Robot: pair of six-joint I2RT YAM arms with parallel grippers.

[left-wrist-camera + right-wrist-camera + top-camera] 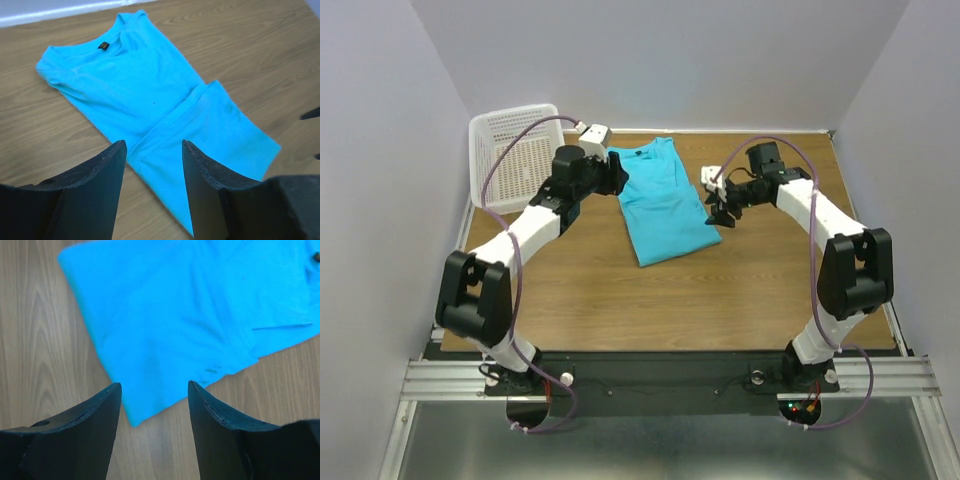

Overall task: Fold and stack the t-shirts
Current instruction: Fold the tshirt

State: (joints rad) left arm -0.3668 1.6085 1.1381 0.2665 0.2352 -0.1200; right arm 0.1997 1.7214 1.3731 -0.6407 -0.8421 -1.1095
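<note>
Overhead, I see the shirt (660, 200) folded narrow on the table (670, 300), with the basket (510, 150) at the far left corner. My wrist views show the left gripper (152, 145) and right gripper (154, 385) spread open and empty; the left one also catches the neck label (103, 46).

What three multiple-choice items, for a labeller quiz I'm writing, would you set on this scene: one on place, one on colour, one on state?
1. Where does the white basket stand? A) far-left corner B) near-right corner C) between the arm bases
2. What colour is the t-shirt? A) red B) turquoise C) grey
3. How are the left gripper and right gripper? A) both shut on cloth B) both open, empty C) one shut
Key: 1A, it sits far left in the top view; 2B, plainly turquoise cloth; 3B, each wrist view shows a wide, empty gap.
</note>
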